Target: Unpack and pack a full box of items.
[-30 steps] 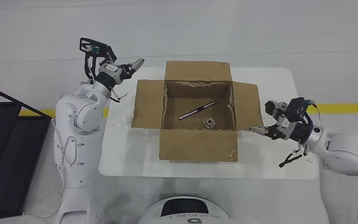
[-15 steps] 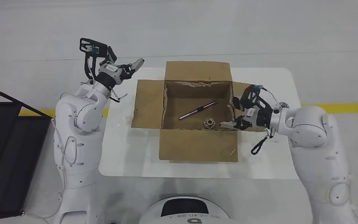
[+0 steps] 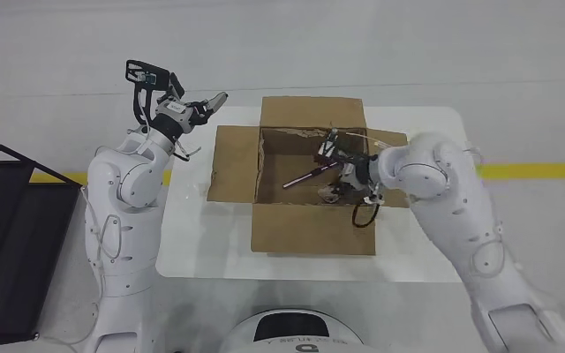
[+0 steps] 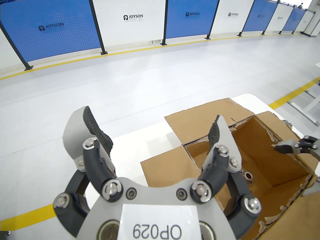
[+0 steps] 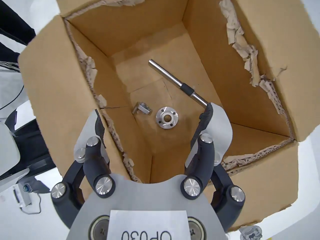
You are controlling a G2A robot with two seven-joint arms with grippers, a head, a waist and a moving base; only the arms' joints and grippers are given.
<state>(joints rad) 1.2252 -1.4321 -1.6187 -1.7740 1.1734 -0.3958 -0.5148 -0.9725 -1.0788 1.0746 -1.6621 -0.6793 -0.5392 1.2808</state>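
Box (image 3: pixel 313 229): brown corrugated cardboard with four flaps folded out and torn, ragged inner edges. It sits mid-table on the white rounded table (image 3: pixel 424 256). On its floor lie a slim shiny metal rod (image 5: pixel 172 79) with a dark band, a round steel flange (image 5: pixel 167 117) with bolt holes and a small metal bracket (image 5: pixel 142 108). Right gripper (image 5: pixel 152 117) is over the box opening, jaws spread, holding nothing. Left gripper (image 4: pixel 152 116) is off the box's left side, jaws spread, empty. Pale grey floor, yellow line (image 3: pixel 525 169), blue and white fence panels (image 4: pixel 50 26).

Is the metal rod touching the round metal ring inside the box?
Apart. The right wrist view shows a clear gap between the rod and the ring.
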